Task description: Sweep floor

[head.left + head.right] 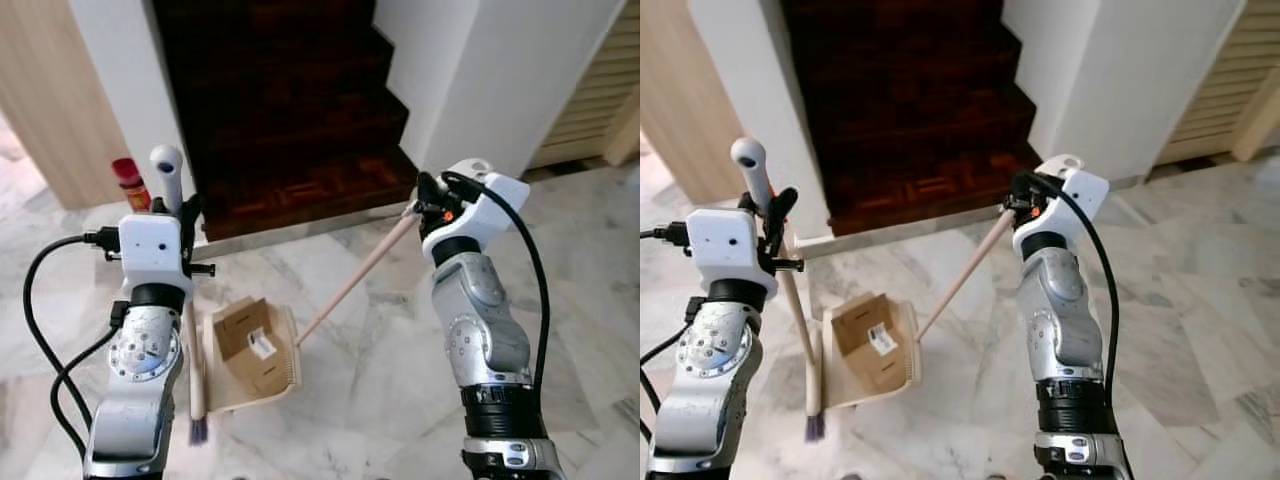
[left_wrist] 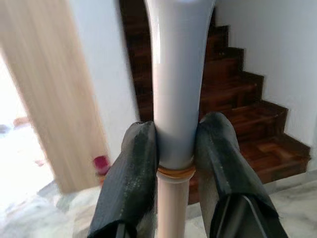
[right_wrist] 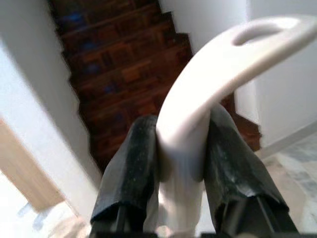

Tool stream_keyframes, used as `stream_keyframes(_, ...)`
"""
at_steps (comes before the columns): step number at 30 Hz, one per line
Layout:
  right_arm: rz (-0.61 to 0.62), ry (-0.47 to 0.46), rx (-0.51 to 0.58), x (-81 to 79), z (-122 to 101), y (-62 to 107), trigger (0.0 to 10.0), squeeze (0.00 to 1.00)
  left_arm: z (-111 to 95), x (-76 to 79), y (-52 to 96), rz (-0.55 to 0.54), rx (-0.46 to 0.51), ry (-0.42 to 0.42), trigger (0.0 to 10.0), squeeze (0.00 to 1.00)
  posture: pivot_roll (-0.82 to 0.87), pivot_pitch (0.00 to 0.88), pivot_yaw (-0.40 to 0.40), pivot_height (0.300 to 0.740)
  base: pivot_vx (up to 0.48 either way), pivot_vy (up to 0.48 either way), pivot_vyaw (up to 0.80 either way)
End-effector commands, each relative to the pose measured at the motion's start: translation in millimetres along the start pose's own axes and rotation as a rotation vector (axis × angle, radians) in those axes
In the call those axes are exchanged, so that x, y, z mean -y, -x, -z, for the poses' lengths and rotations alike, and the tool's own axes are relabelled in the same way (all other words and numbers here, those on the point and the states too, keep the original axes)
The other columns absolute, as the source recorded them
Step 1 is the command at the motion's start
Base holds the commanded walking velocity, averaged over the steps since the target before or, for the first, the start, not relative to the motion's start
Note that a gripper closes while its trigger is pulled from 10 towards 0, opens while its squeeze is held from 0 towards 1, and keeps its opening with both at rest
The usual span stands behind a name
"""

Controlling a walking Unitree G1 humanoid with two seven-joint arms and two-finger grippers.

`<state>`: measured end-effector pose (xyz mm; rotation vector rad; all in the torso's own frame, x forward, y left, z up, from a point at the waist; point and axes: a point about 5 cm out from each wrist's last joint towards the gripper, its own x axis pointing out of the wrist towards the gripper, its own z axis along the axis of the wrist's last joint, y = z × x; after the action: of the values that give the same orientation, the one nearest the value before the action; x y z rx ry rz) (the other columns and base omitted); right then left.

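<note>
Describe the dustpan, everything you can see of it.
The dustpan is cream plastic, with a comb-toothed edge, resting on the marble floor below the stairs. A flattened cardboard piece with a white label lies in its tray. Its long, pale wooden-looking handle slants up to a looped white grip, clamped by the right gripper. The broom stands close beside it.

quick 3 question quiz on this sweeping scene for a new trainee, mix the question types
1. True or false: the cardboard piece lies in the dustpan.
2. The left gripper is shut on: A) dustpan handle B) broom C) red container
3. What does the right gripper hold?

Key: 1 true. 2 B. 3 the dustpan handle, with its white looped end at the fingers.
</note>
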<state>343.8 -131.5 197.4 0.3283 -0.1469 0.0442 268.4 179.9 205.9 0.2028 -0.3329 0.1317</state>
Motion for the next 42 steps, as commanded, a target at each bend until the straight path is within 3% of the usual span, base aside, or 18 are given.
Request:
stream_keyframes(1, -0.041, -0.016, 0.067, -9.2, -16.0, -1.4, 10.0, 0.00, -11.7, -1.4, 0.0, -0.005, 0.051, 0.003, 10.0, 0.00, -0.02, 0.097, -0.050, 0.740, 0.000, 0.349, 0.00)
stream_keyframes(13, -0.046, -0.017, 0.066, -9.1, -17.8, -1.0, 10.0, 0.00, -11.2, -1.5, 1.7, -0.008, 0.050, 0.003, 10.0, 0.00, -0.02, 0.091, -0.055, 0.740, 0.000, 0.350, 0.00)
stream_keyframes(42, -0.044, -0.025, 0.058, -11.0, -19.8, -3.5, 10.0, 0.00, -12.9, -7.4, 0.3, -0.020, 0.037, -0.015, 10.0, 0.00, -0.01, 0.173, -0.058, 0.740, 0.000, 0.349, 0.00)
